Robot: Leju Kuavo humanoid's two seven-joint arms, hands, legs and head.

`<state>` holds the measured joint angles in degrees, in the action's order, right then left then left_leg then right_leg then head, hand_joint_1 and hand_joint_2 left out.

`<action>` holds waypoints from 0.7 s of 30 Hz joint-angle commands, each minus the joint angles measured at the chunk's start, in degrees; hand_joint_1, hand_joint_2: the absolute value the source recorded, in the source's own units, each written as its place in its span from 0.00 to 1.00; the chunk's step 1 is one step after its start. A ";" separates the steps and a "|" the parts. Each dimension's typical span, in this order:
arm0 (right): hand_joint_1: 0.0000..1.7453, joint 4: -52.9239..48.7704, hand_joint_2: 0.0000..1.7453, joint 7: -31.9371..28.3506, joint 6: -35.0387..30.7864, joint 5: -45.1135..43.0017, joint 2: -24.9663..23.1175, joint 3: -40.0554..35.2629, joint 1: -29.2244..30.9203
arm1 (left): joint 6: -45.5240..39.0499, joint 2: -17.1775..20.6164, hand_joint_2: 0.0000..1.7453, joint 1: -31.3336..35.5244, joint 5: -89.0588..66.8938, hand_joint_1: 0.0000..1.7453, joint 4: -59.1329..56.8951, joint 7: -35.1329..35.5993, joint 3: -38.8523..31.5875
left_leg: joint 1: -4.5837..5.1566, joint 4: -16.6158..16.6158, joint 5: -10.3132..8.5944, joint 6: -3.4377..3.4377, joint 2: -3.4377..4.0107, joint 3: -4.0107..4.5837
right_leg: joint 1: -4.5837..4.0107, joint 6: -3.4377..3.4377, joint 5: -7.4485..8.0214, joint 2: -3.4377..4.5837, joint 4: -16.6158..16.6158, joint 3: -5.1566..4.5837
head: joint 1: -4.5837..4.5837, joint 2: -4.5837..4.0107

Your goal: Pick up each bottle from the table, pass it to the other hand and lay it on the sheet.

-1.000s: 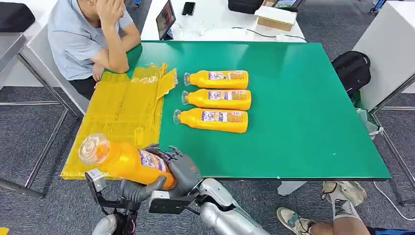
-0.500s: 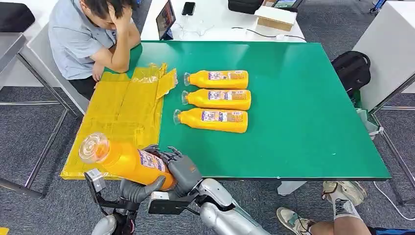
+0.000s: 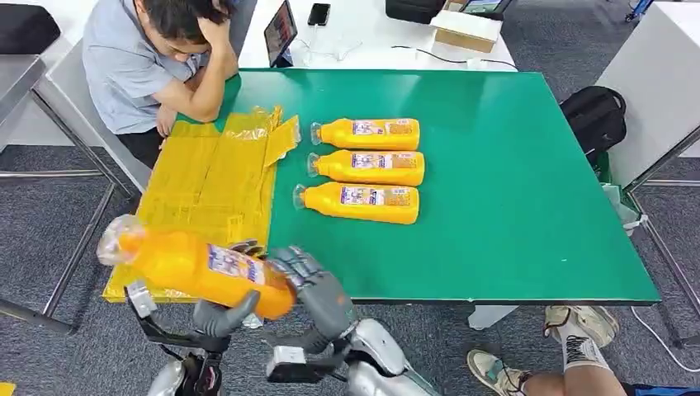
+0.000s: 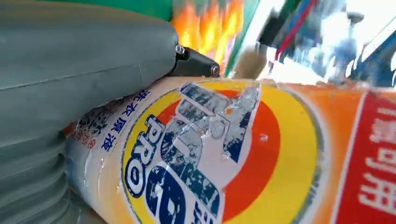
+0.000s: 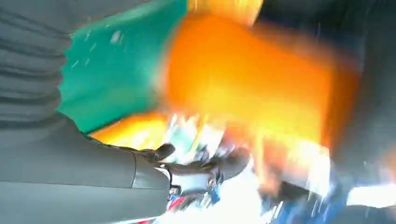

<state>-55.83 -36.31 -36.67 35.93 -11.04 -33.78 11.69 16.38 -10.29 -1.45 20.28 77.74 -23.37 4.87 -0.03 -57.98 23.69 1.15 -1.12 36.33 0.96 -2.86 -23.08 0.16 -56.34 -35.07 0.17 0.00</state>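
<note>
Left hand (image 3: pixel 219 315) grips the orange detergent bottle (image 3: pixel 194 269) at the table's near edge, just off the yellow sheet (image 3: pixel 206 177) — right hand (image 3: pixel 318 289), fingers spread, sits beside its base. Best to keep it level and lay it flat on bare sheet.

An orange bottle (image 3: pixel 194 268) with a blue and white label is held off the table, lying on its side and tilted, its clear cap end away from the left hand (image 3: pixel 221 313), which grips it from beneath near its base. The right hand (image 3: pixel 314 285) is seen right beside the base; contact cannot be told. Beyond both hands, three more orange bottles (image 3: pixel 363 169) are laid side by side, and a crumpled yellow sheet (image 3: pixel 206 190) is spread beyond the left hand.
</note>
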 commanded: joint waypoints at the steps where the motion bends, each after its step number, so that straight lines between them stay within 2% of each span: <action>1: 0.00 -12.89 0.00 -3.69 -3.33 -2.40 3.99 16.67 -8.64 | -3.58 3.56 1.00 7.49 -2.95 1.00 -10.83 -0.70 -16.08 | -0.04 0.06 0.06 -0.08 0.02 -0.21 | -0.06 0.12 -0.05 -0.05 0.04 0.22 | -0.02 0.00; 6: 0.00 -11.77 0.00 -3.69 -3.33 -2.03 2.82 19.29 -8.34 | -21.15 3.49 1.00 8.36 -16.73 1.00 -12.11 -1.32 -14.87 | -0.01 0.06 0.05 -0.10 0.02 -0.16 | -0.01 0.07 -0.03 -0.09 0.02 0.14 | -0.02 0.00; 13: 0.00 -10.90 0.00 -3.69 -3.33 -1.47 1.81 21.73 -8.58 | -23.88 3.37 1.00 7.31 -19.80 1.00 -8.20 -1.11 -13.58 | -0.06 0.01 0.18 -0.13 0.05 -0.35 | -0.08 0.14 -0.14 -0.09 0.02 0.36 | 0.00 0.00; 15: 0.00 -10.71 0.00 -3.69 -3.33 -1.48 1.78 21.87 -8.70 | -32.25 5.12 1.00 7.39 -31.52 1.00 -8.84 0.05 -9.97 | -0.03 0.03 0.10 -0.10 0.11 -0.17 | -0.04 0.09 -0.04 -0.01 0.02 0.16 | 0.00 0.00; 16: 0.00 -10.85 0.00 -3.69 -3.33 -1.86 1.82 21.54 -8.90 | -38.98 6.79 1.00 7.63 -44.16 1.00 -9.88 1.88 -6.34 | -0.06 0.02 0.18 -0.14 0.12 -0.36 | -0.08 0.16 -0.13 -0.05 0.02 0.36 | -0.02 0.00; 20: 0.00 -10.52 0.00 -3.69 -3.07 -2.31 2.04 20.34 -8.74 | -43.38 10.79 1.00 8.72 -71.99 1.00 -11.39 8.55 1.77 | -0.03 0.06 0.08 -0.13 0.00 -0.24 | -0.05 0.13 -0.07 -0.13 0.04 0.23 | 0.00 0.00; 21: 0.00 -10.53 0.00 -3.68 -2.91 -2.32 2.03 20.24 -8.67 | -43.19 10.66 1.00 8.80 -72.30 1.00 -11.05 8.92 1.83 | -0.02 0.06 0.05 -0.12 -0.01 -0.19 | -0.03 0.10 -0.05 -0.10 0.02 0.18 | 0.00 0.00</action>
<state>-67.54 -39.89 -39.87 34.12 -8.81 -14.64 2.63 -22.63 -6.14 4.33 -28.30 71.32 -21.02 -5.02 -0.04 -57.98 23.72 1.08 -1.09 36.31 0.96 -2.85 -23.06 0.18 -56.34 -35.06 0.17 0.00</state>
